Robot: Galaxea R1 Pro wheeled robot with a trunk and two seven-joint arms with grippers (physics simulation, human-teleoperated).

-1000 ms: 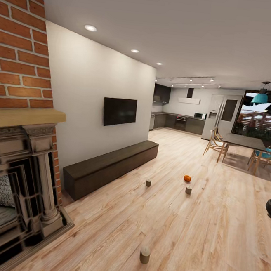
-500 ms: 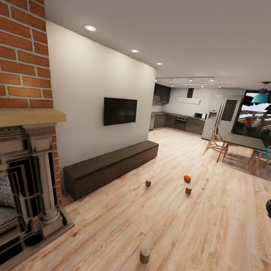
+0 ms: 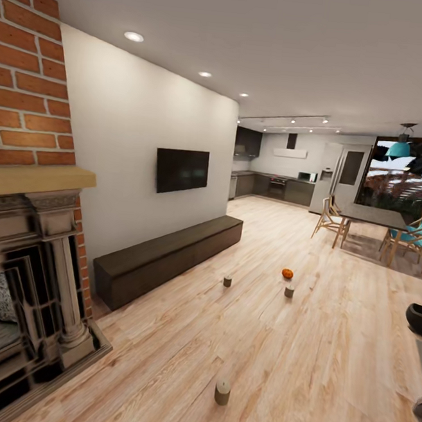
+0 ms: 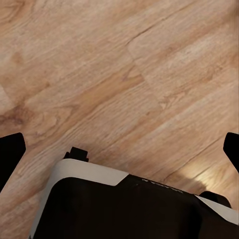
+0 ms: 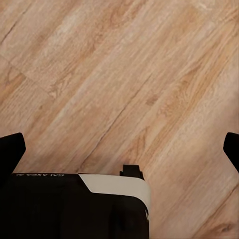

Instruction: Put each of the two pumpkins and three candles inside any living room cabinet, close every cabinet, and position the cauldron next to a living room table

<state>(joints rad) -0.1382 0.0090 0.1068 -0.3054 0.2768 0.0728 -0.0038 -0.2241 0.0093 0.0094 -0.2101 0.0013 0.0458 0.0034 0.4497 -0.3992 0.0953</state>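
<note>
Brick fireplace (image 3: 18, 270), wall-mounted television (image 3: 181, 170), wooden floor (image 3: 299, 368), distant kitchen (image 3: 275, 178), dining table (image 3: 373, 217) with chairs (image 3: 329, 219).

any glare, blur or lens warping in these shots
Head view: wide-angle stretch, brick fireplace looming at the edge; ceiling spotlights blown white; slightly soft throughout. Left wrist view: a bright sheen patch on the wood floor. Right wrist view: even light, planks slightly soft.

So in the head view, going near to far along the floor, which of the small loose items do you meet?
Nearest candle → left-hand candle near the cabinet and right-hand candle, about level → pumpkin.
</note>
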